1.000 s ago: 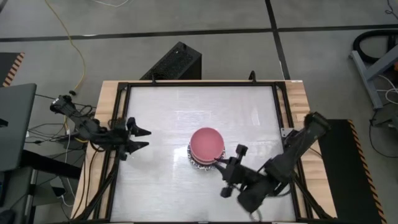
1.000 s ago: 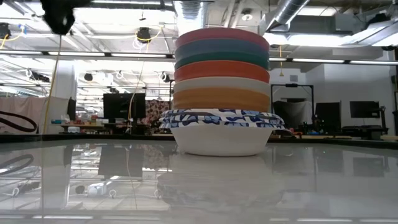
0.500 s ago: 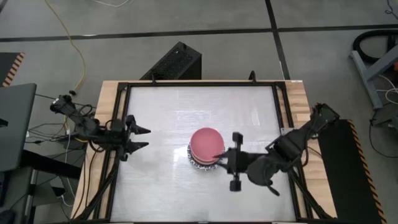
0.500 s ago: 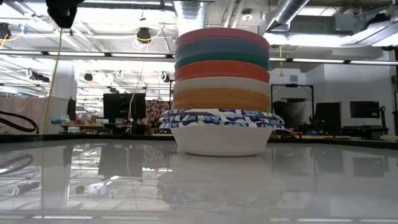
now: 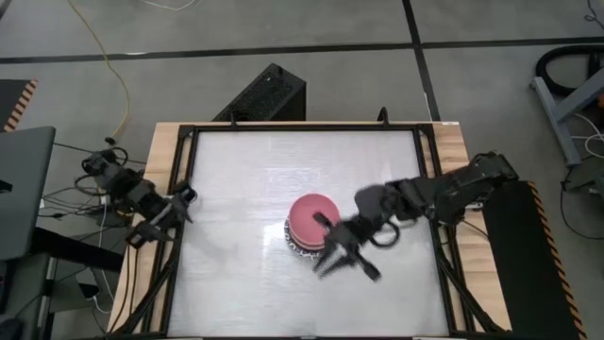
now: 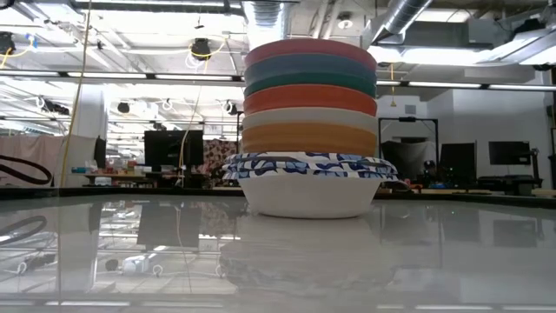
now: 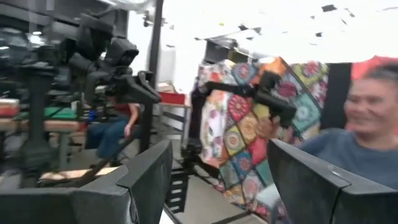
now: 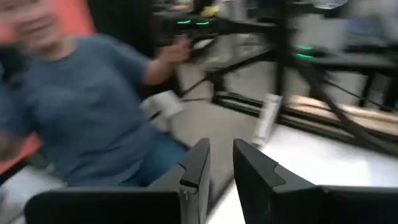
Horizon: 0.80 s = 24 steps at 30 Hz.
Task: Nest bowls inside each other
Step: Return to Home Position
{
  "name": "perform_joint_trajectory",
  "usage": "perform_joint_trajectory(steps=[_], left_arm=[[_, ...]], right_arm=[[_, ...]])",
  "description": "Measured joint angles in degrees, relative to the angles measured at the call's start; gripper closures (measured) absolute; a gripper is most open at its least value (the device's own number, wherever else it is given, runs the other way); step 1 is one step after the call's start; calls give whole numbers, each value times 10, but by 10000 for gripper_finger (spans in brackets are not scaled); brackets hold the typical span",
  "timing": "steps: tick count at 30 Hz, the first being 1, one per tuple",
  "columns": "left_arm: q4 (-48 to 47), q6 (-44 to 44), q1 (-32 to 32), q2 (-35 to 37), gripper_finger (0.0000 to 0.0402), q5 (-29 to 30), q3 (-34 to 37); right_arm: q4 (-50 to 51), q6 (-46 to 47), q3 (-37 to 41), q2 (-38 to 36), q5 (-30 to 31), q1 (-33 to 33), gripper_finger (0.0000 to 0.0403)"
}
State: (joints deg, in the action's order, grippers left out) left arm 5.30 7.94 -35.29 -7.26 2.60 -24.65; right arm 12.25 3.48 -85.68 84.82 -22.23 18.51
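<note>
The bowls (image 5: 312, 225) stood as one stack on the table (image 5: 245, 170), a little toward 5 o'clock from its middle when the overhead view is read as a clock face. Each bowl sat down inside the one beneath, so the level view showed only bands of rim: the pink bowl (image 6: 310, 48) on top, then slate-blue, dark green, red, cream and orange. All of them rested in a white bowl with a blue-patterned rim (image 6: 308, 189), whose broad body bore the whole pile upright. With every bowl in view nested this way, the job looked done, and the step in hand seemed to be sending the arms to rest. The right gripper (image 8: 221, 152) hung just beside the stack at about 4 o'clock, apart from it. Its own camera showed the fingers only a slit apart with nothing between them — fitting for a hand with nothing left to carry. The left gripper (image 7: 219, 152) sat well away at 9 o'clock, over the table's edge, its fingers spread wide and empty. Beyond the table, a person in a blue top (image 8: 93, 130) showed in the room.
</note>
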Motion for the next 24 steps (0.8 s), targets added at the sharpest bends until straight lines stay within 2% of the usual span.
perform_joint_trajectory(steps=[4,7,12,17,20,24], left_arm=[[-66,22,0,67,150,54,0],[-112,33,0,70,150,102,-9],[-137,32,0,70,150,122,-13],[-134,14,1,70,150,145,-25],[-138,12,1,70,150,174,-30],[-149,14,1,71,150,183,-41]], right_arm=[[-74,57,111,-47,76,-41,313],[-167,61,203,-109,89,-52,313],[-299,64,354,-228,102,-57,313],[-363,81,478,-343,160,-56,313],[-397,82,550,-403,171,-55,313],[-440,91,651,-485,211,-60,313]])
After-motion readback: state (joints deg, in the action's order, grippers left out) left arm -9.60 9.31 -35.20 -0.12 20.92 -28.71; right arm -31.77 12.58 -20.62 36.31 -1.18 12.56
